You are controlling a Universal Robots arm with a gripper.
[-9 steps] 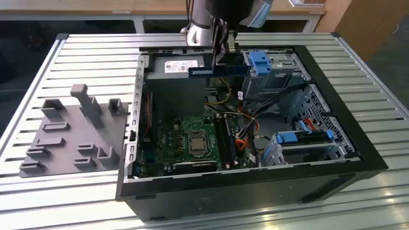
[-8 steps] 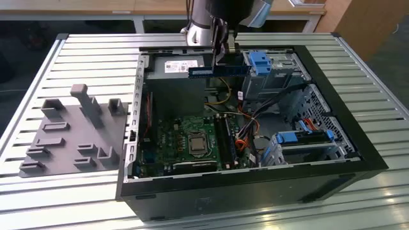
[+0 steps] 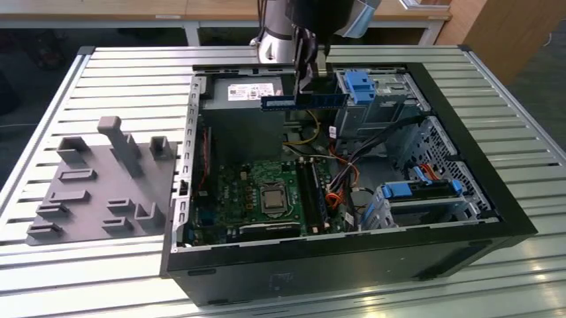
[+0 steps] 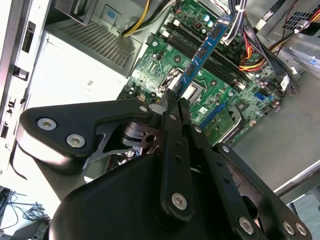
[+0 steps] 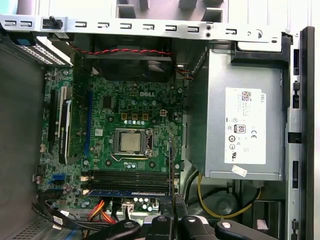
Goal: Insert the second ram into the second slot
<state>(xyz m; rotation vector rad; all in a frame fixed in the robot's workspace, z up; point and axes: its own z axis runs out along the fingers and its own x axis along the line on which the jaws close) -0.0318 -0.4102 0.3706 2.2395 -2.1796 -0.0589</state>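
Second ram (image 3: 305,101) is hanging level at 12 o'clock of the motherboard (image 3: 238,192) in the exterior view; end effector (image 3: 308,89) is clamping its upper edge, fingers closed.

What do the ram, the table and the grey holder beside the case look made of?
Ram: blue circuit board, likely fibreglass laminate, thin and flat with dark chips.
Table: probably aluminium, going by its bare silvery ribbed slats with a dull sheen.
Holder: likely plastic, since it is uniform matte grey with blocky moulded shapes.

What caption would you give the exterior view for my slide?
The gripper holds the second ram in the air over the open computer case.
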